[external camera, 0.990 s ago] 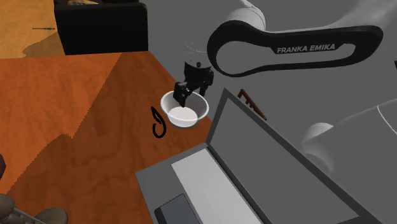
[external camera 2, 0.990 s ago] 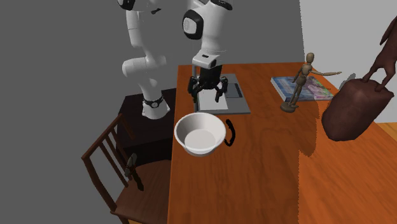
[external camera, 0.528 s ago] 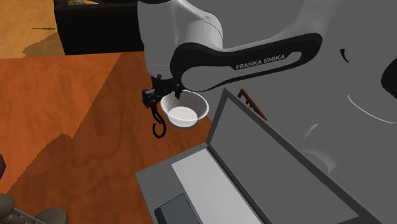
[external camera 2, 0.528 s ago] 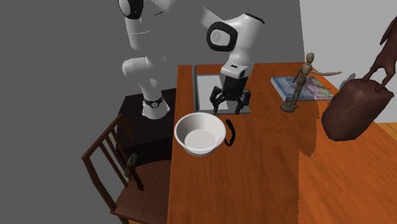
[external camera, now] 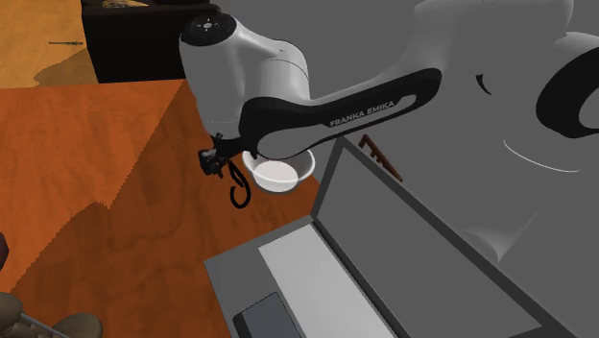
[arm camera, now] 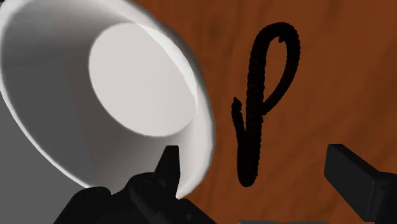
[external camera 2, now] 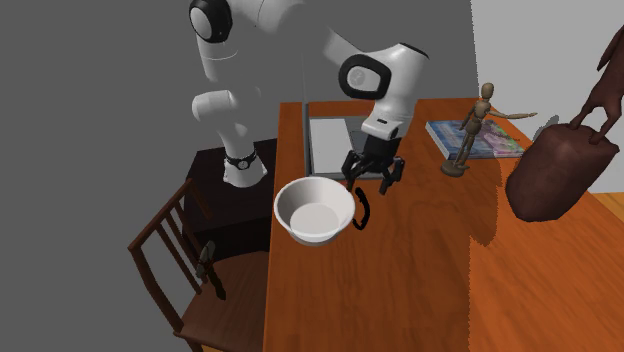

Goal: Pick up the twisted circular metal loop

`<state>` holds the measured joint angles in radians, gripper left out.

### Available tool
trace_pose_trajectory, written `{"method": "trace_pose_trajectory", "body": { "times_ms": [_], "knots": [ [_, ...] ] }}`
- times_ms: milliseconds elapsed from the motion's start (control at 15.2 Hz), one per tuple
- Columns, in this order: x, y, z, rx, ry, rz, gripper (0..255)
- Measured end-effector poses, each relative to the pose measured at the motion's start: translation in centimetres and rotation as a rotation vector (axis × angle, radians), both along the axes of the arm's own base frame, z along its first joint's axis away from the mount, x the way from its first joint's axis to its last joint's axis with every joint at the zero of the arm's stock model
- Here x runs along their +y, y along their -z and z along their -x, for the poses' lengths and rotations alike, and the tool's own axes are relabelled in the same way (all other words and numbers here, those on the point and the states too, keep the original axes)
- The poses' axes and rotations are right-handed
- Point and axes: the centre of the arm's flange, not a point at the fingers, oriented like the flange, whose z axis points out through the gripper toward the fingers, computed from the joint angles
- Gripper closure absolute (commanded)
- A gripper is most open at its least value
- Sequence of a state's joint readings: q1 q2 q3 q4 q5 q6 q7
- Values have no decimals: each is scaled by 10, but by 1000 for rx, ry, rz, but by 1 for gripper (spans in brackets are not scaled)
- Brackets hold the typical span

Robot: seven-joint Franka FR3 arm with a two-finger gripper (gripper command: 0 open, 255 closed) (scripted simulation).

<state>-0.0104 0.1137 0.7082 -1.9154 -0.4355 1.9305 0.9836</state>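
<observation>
Black twisted loop [arm camera: 261, 102]: flat on tabletop [external camera 2: 430, 270], just beside white bowl [external camera 2: 285, 205]. Hand [external camera 2: 375, 172]: hovers above, empty, fingers [arm camera: 356, 181] wide apart and straddling the loop, likely aligned for descent; the bowl rim crowds one finger.

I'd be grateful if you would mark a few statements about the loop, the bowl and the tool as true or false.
1. The tool is open and holds nothing. True.
2. The black twisted loop lies inside the white bowl. False: it lies on the wooden table, beside the bowl.
3. The bowl is empty. True.
4. The wooden mannequin lies flat on the table. False: it stands upright.
</observation>
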Motion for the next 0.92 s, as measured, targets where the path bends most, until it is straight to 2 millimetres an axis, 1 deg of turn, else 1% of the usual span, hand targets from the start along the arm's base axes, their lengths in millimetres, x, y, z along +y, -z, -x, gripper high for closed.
{"method": "trace_pose_trajectory", "body": {
  "times_ms": [132,198,858,924],
  "knots": [
    [1,10,-2,0,0,0,0],
    [1,12,-1,0,0,0,255],
    [2,13,-1,-3,-1,-1,255],
    [1,11,-1,-2,-1,-1,255]
  ]
}}
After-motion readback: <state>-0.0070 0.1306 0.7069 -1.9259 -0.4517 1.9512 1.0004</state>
